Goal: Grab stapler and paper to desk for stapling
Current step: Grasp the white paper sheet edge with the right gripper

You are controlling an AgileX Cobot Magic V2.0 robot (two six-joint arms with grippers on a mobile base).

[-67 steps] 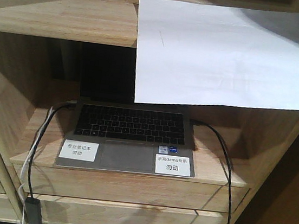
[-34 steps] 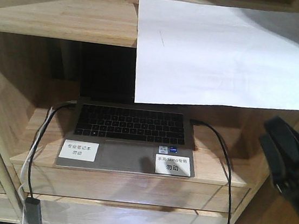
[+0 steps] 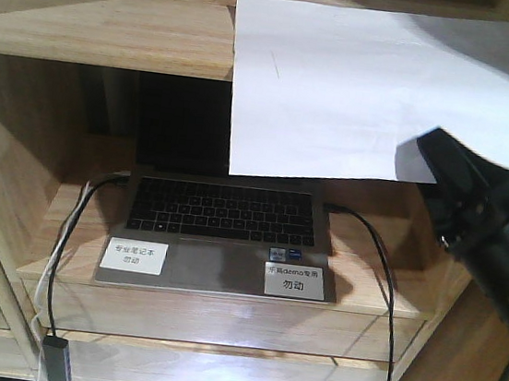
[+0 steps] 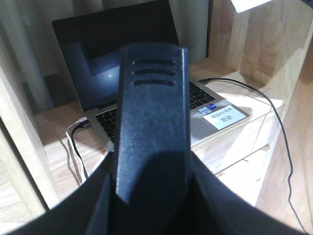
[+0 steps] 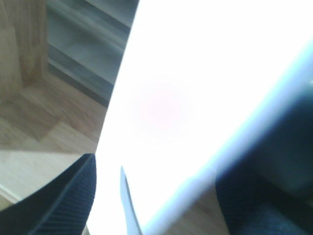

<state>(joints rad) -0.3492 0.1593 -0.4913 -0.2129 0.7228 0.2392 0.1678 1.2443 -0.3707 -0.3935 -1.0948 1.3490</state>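
The paper (image 3: 370, 84) is a large white sheet lying on the top shelf, its front part hanging over the edge. My right gripper (image 3: 440, 157) reaches in from the right to the sheet's lower right edge. In the right wrist view the right gripper (image 5: 156, 196) is open, and the bright paper (image 5: 195, 73) lies between its spread fingers (image 5: 68, 196). My left gripper (image 4: 154, 196) is shut on the stapler (image 4: 152, 98), a black body with three grooves that stands up between the jaws. The desk is out of view.
A light-wood shelf unit (image 3: 98, 23) fills the view. An open laptop (image 3: 221, 233) with two white labels (image 3: 294, 281) sits on the lower shelf under the sheet. Black cables (image 3: 385, 262) run down both sides. A shelf side wall (image 3: 471, 245) stands by my right arm.
My right gripper has come into view from the lower right and risen up and leftward to the paper's lower right edge. The paper and laptop have not moved.
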